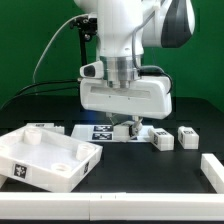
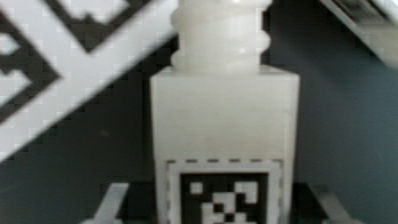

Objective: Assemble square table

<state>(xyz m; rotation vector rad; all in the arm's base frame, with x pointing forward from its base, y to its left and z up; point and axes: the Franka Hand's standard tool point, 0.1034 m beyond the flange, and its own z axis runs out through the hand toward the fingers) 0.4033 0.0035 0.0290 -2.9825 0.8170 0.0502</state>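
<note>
The square table top (image 1: 45, 160), a white tray with a raised rim, lies at the front on the exterior view's left. My gripper (image 1: 126, 124) is low over the table beside the marker board (image 1: 100, 131). In the wrist view a white leg (image 2: 222, 110) with a threaded tip and a black-and-white tag lies between my fingers (image 2: 121, 200). My gripper (image 2: 217, 200) holds it, with a black finger pad against each side. Two more legs (image 1: 160, 138) (image 1: 187, 134) lie on the exterior view's right. Another leg (image 1: 40, 126) lies behind the top.
A plain white bar (image 1: 212, 168) lies at the exterior view's right and another (image 1: 150, 196) runs along the front. The black table meets a green backdrop behind the arm. The marker board also shows in the wrist view (image 2: 54, 60).
</note>
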